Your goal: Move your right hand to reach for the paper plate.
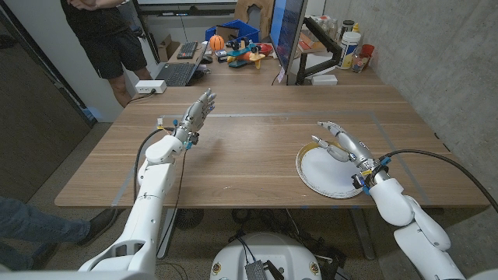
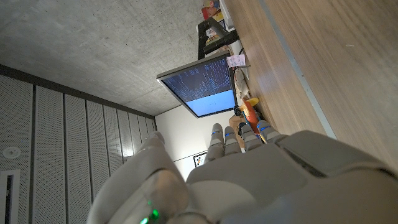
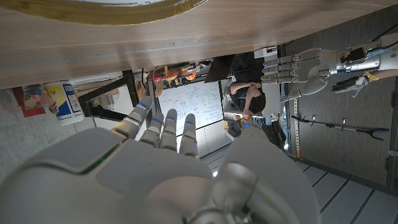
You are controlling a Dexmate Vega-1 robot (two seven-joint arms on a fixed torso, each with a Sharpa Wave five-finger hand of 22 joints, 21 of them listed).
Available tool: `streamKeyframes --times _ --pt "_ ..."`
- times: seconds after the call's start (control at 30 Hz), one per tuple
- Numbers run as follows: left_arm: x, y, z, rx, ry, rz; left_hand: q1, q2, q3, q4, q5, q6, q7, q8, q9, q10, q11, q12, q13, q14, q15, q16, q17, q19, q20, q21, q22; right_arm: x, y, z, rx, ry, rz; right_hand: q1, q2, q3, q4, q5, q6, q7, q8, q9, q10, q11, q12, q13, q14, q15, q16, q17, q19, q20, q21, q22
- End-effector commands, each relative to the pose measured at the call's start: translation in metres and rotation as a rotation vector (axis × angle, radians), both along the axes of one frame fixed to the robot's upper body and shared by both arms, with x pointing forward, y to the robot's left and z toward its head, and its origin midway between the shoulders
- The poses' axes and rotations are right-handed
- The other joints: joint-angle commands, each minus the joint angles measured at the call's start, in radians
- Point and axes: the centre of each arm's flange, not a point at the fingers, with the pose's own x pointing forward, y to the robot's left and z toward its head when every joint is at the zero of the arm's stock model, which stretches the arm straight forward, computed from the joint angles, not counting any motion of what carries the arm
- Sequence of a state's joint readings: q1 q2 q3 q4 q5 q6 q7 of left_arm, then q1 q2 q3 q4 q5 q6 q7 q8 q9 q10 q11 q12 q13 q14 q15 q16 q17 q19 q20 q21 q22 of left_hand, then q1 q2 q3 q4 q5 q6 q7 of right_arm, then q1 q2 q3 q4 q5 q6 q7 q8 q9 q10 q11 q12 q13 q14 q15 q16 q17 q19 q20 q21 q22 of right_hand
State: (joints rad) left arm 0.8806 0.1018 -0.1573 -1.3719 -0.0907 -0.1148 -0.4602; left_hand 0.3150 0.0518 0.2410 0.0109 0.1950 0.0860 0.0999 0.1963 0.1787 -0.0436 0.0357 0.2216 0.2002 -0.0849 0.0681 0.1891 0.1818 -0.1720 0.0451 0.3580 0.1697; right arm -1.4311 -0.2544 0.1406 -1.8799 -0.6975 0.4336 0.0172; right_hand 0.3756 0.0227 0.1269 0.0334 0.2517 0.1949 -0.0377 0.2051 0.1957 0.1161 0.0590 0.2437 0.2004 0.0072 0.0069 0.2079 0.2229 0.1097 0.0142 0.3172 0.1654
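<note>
From the head camera I count one paper plate [image 1: 325, 176] on the tabletop [image 1: 249, 148], lying toward my right side near the front edge, white with a yellowish rim. My right hand [image 1: 339, 142] hangs over the plate's far portion with its fingers [image 1: 327, 126] stretched out and slightly apart, holding nothing; they do not touch the plate. In the right wrist view the back of that hand [image 3: 174, 174] shows with the fingers [image 3: 163, 124] extended, and the plate's rim [image 3: 124, 7] curves along the wooden surface. My left hand [image 1: 196, 113] is raised over the tabletop's left part, well apart from the plate, its fingers straight and close together with nothing in them; the left wrist view shows the same hand [image 2: 261, 168] from behind. I see one person [image 1: 105, 35] in dark clothes standing behind the tabletop at the far left, one monitor [image 1: 289, 35] at the far edge, and one laptop [image 1: 177, 73] beside it.
</note>
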Motion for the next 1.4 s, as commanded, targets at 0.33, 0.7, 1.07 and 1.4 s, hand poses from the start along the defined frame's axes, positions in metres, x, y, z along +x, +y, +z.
streamKeyframes --times 0.33,0.7,1.07,1.4 --pt "-0.0017 -0.0010 0.0004 0.006 0.001 -0.004 0.004 0.014 0.006 -0.007 -0.002 0.004 -0.001 -0.003 0.003 -0.001 0.002 -0.001 0.000 -0.002 0.003 0.004 0.002 -0.032 0.000 -0.006 0.006 -0.0043 0.0022 -0.0055 -0.080 -0.010 -0.066 -0.008 0.000 -0.003 0.003 0.007 0.010 -0.005 0.005 0.002 0.000 -0.010 -0.008 -0.001 -0.003 -0.005 -0.001 0.000 -0.004 0.001 -0.009 0.002" --pt "-0.0015 -0.0031 0.0014 0.004 -0.003 -0.007 0.005 0.016 0.007 -0.010 -0.002 0.005 0.000 -0.003 0.003 -0.001 0.001 -0.002 0.000 -0.003 0.003 0.004 0.002 -0.031 0.001 -0.011 0.006 -0.0044 0.0008 -0.0052 -0.126 -0.015 -0.107 -0.009 0.001 -0.004 0.003 0.008 0.017 -0.011 0.006 0.002 0.002 -0.011 -0.009 -0.001 -0.005 -0.007 -0.001 -0.001 -0.004 0.000 -0.015 0.002" --pt "-0.0004 -0.0034 0.0033 0.003 -0.006 -0.006 0.005 0.017 0.008 -0.012 -0.002 0.006 -0.001 -0.003 0.003 -0.001 -0.001 -0.002 0.000 -0.003 0.003 0.004 0.002 -0.031 0.002 -0.016 0.007 -0.0029 0.0020 -0.0041 -0.175 -0.030 -0.147 -0.008 0.002 -0.005 0.001 0.009 0.015 -0.014 0.004 0.002 -0.004 -0.017 -0.015 -0.001 -0.007 -0.008 -0.002 -0.003 -0.004 -0.001 -0.022 0.002" --pt "0.0008 -0.0027 0.0063 0.007 -0.010 -0.004 0.005 0.018 0.008 -0.014 -0.003 0.009 -0.001 -0.003 0.003 -0.001 -0.001 -0.003 0.000 -0.003 0.003 0.004 0.002 -0.030 0.003 -0.020 0.007 -0.0026 0.0041 -0.0066 -0.205 -0.040 -0.181 -0.007 0.002 -0.005 -0.001 0.010 0.014 -0.018 0.003 0.002 -0.004 -0.018 -0.017 -0.001 -0.010 -0.009 -0.003 -0.005 -0.004 0.000 -0.027 0.003"
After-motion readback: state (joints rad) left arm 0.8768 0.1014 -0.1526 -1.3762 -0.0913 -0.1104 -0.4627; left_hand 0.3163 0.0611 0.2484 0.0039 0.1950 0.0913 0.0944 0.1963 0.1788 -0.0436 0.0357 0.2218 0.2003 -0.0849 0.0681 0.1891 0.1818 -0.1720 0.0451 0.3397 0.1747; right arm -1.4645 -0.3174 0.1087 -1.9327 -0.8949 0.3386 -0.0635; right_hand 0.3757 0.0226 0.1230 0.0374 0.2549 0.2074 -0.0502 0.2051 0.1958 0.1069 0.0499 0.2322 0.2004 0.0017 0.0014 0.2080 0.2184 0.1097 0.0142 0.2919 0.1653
